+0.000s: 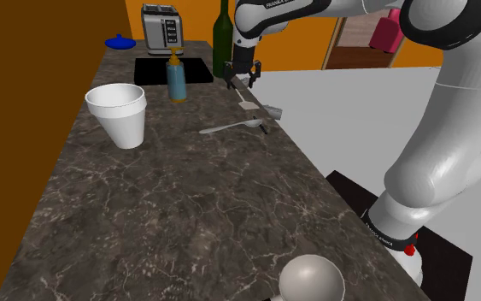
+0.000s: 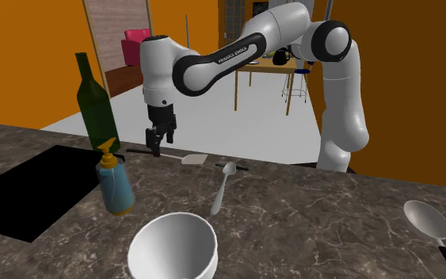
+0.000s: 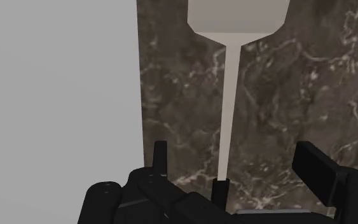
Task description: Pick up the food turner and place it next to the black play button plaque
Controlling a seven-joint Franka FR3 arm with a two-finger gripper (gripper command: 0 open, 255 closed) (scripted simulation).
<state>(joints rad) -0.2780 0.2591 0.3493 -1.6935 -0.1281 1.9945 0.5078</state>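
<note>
Open claw (image 3: 238, 160) over the food turner (image 3: 237, 19) at the counter's edge.
The black fingers stand wide apart on either side of the turner's slim stem, neither touching it. Its white blade lies flat on the dark marble counter (image 1: 187, 201). In the shoulder view the turner sits at three o'clock from the upright, empty white cup (image 1: 120, 111). The black plaque (image 1: 153, 70) lies at the cup's two o'clock, with a blue pump bottle (image 1: 176, 81) just beside it.

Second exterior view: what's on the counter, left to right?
black plaque → blue bottle → food turner → spoon → ladle. Skipped because they overlap others: green bottle, white cup.
</note>
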